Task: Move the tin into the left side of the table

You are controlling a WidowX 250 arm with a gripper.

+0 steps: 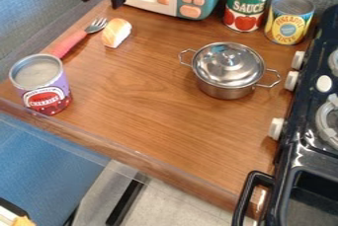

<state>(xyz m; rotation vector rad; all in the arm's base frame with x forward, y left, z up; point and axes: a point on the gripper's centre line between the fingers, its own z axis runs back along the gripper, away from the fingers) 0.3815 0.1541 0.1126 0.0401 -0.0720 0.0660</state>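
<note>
At the near edge of the view, a pale floor (165, 205) is seen on the middle and right, with a blue surface (46, 151) to the left of it. On the near right, a black handle (244, 195) is mounted at the front of the dark toy stove (304, 111), along whose table-facing side white knobs (276, 129) are fitted. The task's tin, purple and red with a grey top (58, 96), is found upright on the left side of the wooden table (145, 126) as viewed, close to the front edge. Farther back and to the right, a silver pot (224, 91) is placed near the stove, covered by its shiny lid (231, 67). Behind the tin, a pink-handled fork (69, 43) is laid at a slant, its handle partly hidden by the tin and its tines pointed towards the back. Just beside the tines, a small toy piece of salmon sushi is set down. At the back right, a yellow tin (288, 25) and a red and green tin (247, 5) are stood upright side by side. At the back, a turquoise and white toy microwave (172, 10) is partly seen. Over its left end the gripper (102, 2) is held open, its fingers parted, with nothing gripped.
</note>
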